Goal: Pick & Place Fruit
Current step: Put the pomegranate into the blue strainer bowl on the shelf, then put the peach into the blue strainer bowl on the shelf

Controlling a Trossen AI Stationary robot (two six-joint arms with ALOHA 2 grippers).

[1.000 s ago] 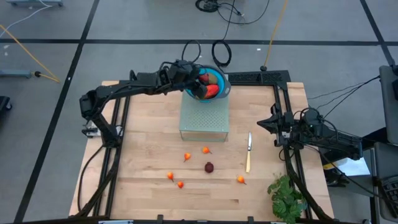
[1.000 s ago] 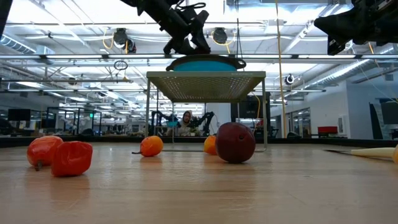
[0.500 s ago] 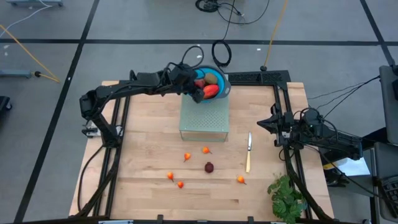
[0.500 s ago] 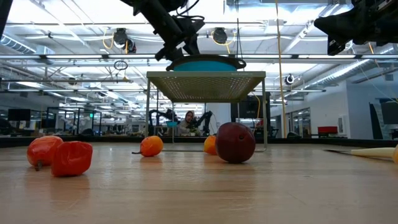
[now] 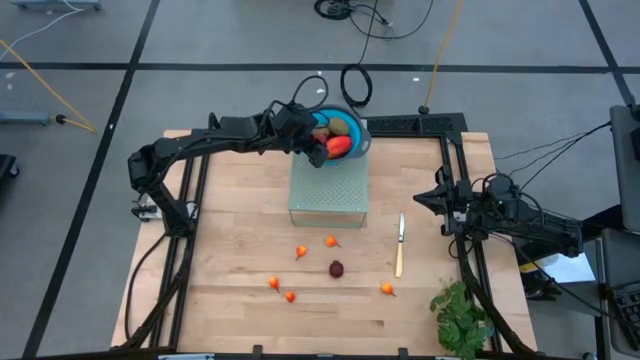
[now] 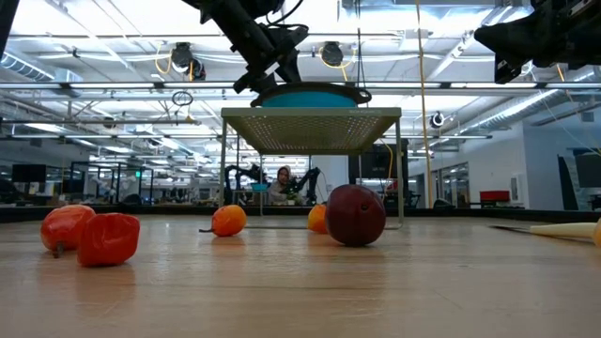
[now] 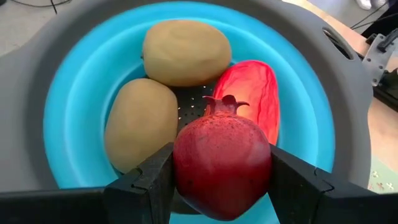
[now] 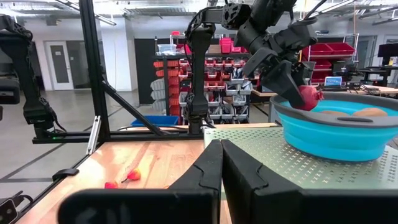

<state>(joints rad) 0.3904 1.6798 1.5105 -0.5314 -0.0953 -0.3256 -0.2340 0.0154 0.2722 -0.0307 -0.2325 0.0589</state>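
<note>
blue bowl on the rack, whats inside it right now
Inside the blue bowl lie two brown kiwi-like ovals and a red-orange mango. The left hand holds a dark-red ball above them, hiding part of the bowl's floor and mango.

Grey floor (image 5: 80,60) w/ cables; red-bin shelves (image 8: 227,68) behind.

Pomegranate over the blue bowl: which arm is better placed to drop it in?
Left. The left gripper already grips the pomegranate above the blue bowl; the right gripper is shut, parked at the table's right edge.
</note>
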